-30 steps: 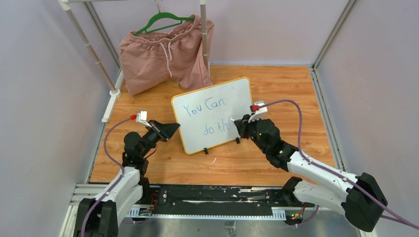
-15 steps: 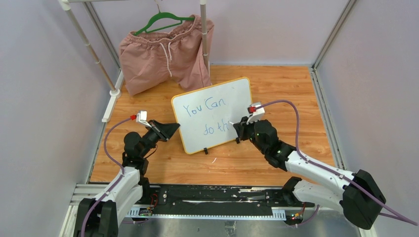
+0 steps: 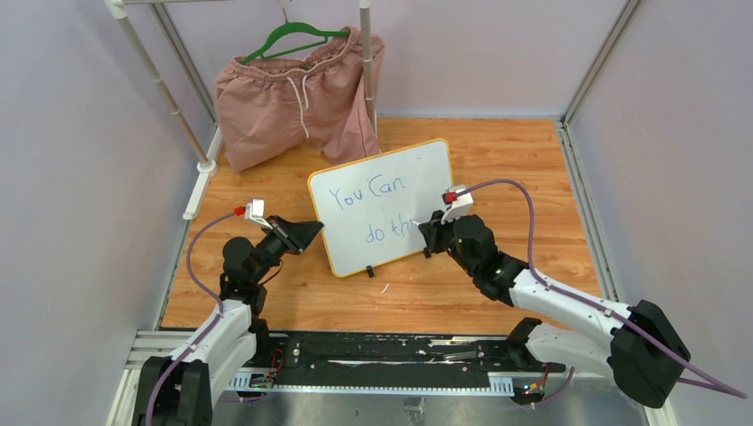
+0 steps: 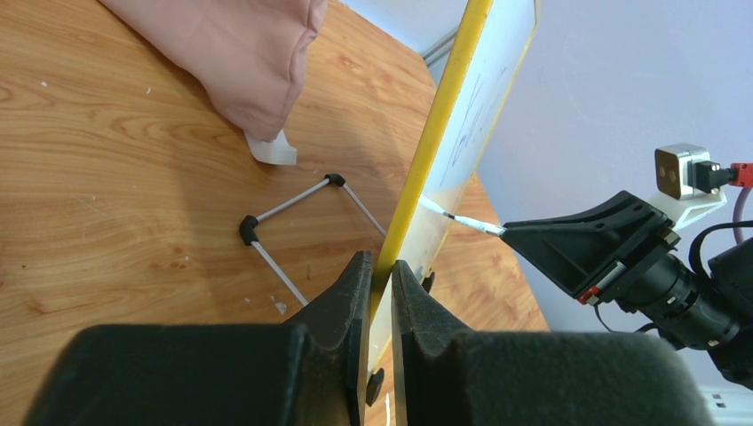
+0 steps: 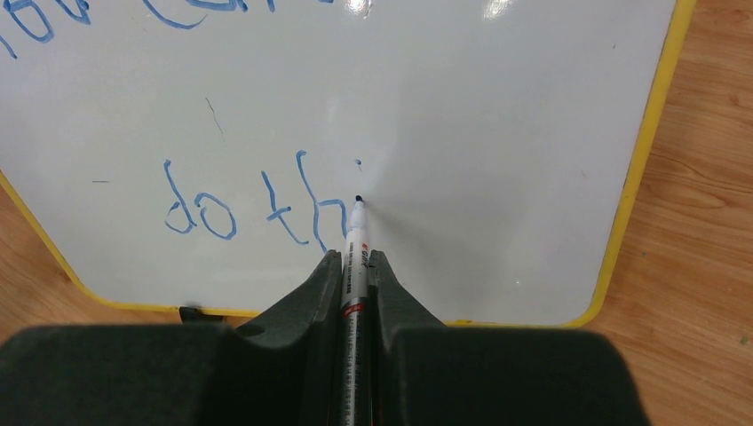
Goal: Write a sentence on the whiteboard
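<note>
Pink cloth shorts (image 3: 293,102) on a green hanger (image 3: 297,37) hang behind the glossy, yellow-framed whiteboard (image 3: 417,173), which stands tilted on the wood-grain surface (image 3: 506,169). The left hand (image 4: 380,266) pinches the board's edge. The right hand (image 5: 353,262) clamps a thin marker (image 5: 356,232), its tip against the board beside the blue lettering (image 5: 257,209) "do thi".

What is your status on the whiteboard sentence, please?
Left pincer shut on whiteboard frame, steadying it. Right pincer shut on marker, tip at board. Sentence reads "You Can do thi", unfinished. Nothing in the way.
</note>
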